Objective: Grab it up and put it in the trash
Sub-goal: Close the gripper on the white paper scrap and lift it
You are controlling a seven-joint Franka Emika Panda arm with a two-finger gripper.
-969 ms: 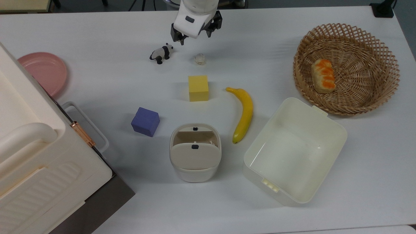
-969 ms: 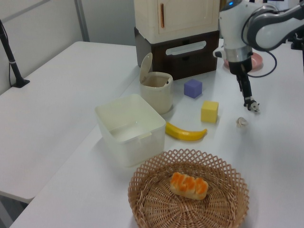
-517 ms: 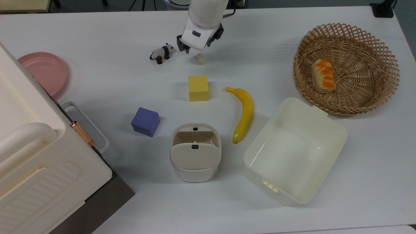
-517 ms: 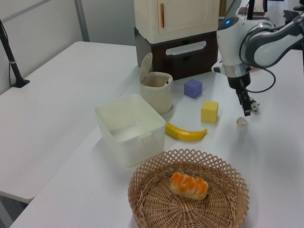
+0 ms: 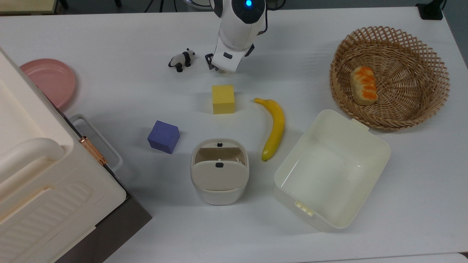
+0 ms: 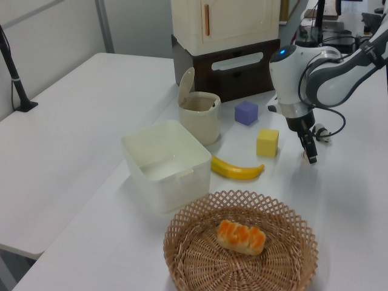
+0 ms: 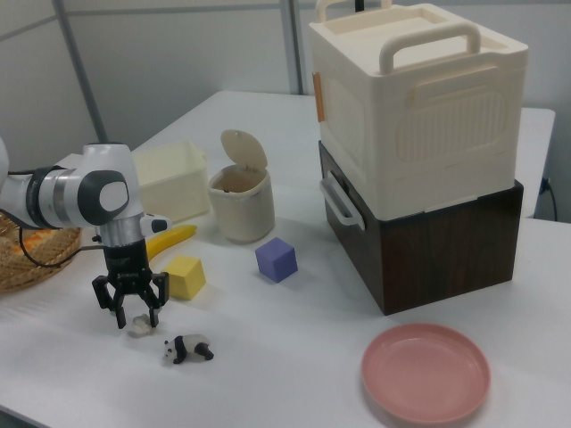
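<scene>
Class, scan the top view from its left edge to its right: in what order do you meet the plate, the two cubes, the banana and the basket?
Pink plate → purple cube → yellow cube → banana → wicker basket.

top view looks straight down; left, right views face across table, opposite ends.

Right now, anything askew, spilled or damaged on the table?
Nothing stands out. The trash bin stands upright with its lid flipped open, the banana and both cubes lie flat, and the bread sits inside the basket. The open pincer hangs over the small wrinkly lump, beside the upright panda figurine.
</scene>
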